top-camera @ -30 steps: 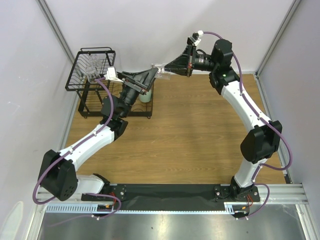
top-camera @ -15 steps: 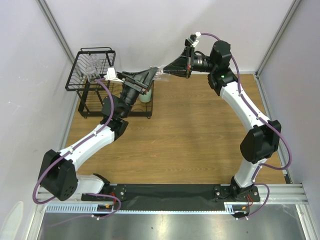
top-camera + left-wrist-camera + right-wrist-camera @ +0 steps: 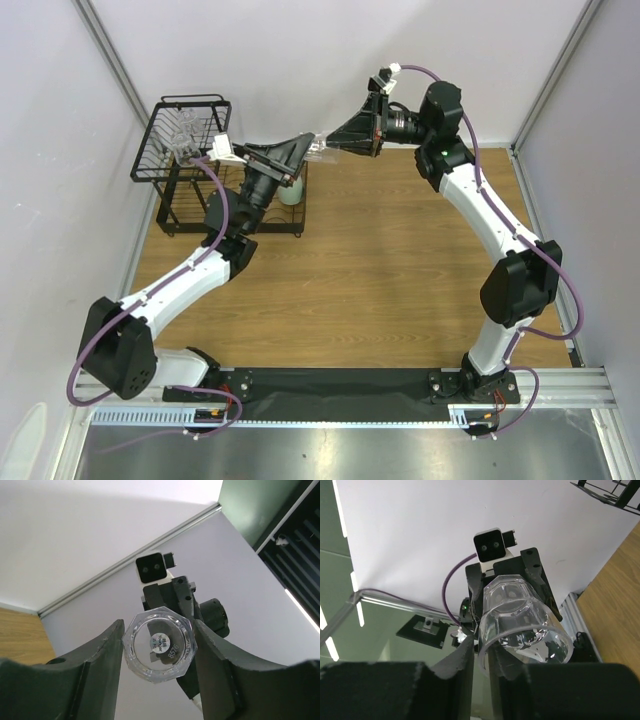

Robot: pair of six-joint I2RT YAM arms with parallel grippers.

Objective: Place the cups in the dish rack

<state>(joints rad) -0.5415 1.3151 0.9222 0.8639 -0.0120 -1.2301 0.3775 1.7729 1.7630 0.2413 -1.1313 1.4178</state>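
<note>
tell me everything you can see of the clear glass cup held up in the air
The clear glass cup is transparent and faceted, with an octagonal base bearing a round sticker. It lies sideways in mid-air. The right pincer pinches its rim; the left pincer flanks its base, apparently touching.

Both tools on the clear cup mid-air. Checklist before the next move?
1. Right tool pinching the clear cup by its rim wall: ok.
2. Left tool fingers flank the cup's base: ok.
3. Left tool clamped firmly enough to take the weight: cannot tell.
4. Cup held up off the table, apart from the dish rack: ok.
5. Free room in the rack's raised basket: cannot tell.
</note>
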